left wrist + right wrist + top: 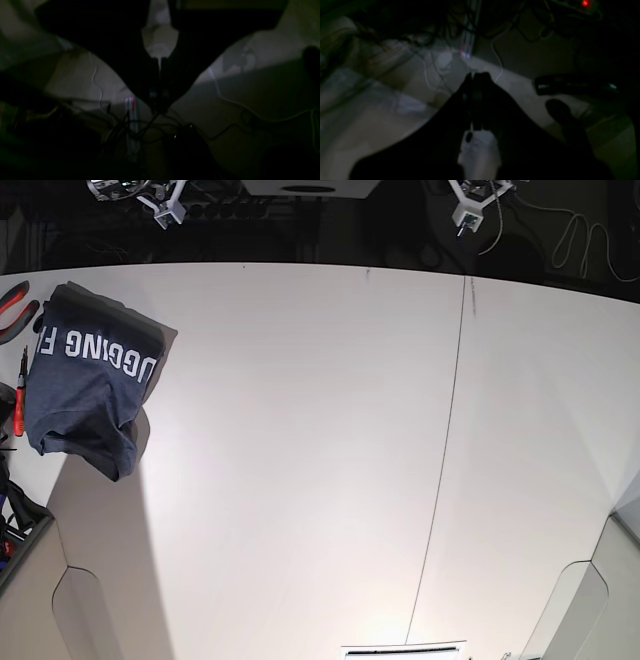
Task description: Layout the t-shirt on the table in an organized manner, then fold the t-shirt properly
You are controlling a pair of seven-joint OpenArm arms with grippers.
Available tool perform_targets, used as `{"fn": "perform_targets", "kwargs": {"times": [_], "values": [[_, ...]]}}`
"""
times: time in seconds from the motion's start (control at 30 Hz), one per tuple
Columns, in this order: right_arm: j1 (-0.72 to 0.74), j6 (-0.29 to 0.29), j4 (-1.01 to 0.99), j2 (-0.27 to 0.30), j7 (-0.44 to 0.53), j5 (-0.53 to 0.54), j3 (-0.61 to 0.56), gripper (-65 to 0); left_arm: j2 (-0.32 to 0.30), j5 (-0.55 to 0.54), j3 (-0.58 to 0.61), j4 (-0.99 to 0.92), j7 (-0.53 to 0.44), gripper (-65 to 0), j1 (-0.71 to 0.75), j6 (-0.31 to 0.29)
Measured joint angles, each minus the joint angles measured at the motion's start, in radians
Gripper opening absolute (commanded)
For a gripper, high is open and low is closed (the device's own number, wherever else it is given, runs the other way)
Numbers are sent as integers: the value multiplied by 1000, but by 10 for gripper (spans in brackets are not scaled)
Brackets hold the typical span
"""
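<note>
You'll find the table (300, 460) bare across its near and middle stretch, a thin dark seam (445, 440) running near to far. At the far left corner lies the t-shirt (90, 375), folded, its long axis near-to-far, tilted slightly, its white lettering at the far end. Both wrist views are dark: left gripper (159, 107) and right gripper (477, 77) are closed, holding nothing.
</note>
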Motion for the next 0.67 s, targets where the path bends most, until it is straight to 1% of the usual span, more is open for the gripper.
{"fn": "perform_targets", "kwargs": {"times": [0.1,0.2,0.27,0.3,0.37,0.5,0.57,0.67], "values": [[16,-145,-8,-53,-1,41,-1,-650,59,0,2,-33,2,-650,-57,9],[27,-275,-11,-92,-7,76,15,-650,99,-1,2,-37,0,-650,-98,9],[28,-336,-12,-125,-7,89,50,-650,121,-2,1,-37,0,-650,-120,10],[27,-355,-12,-138,-8,103,72,-650,132,-1,2,-37,0,-650,-126,10],[27,-365,-12,-167,-12,128,122,-650,150,0,2,-37,0,-650,-134,10],[39,-360,-12,-210,-13,130,187,-650,159,1,2,-37,0,-650,-139,10],[44,-357,-12,-213,-12,130,195,-650,159,1,2,-37,0,-650,-139,10],[51,-358,-12,-212,-10,160,196,-650,162,1,0,-37,0,-650,-139,10]]}}
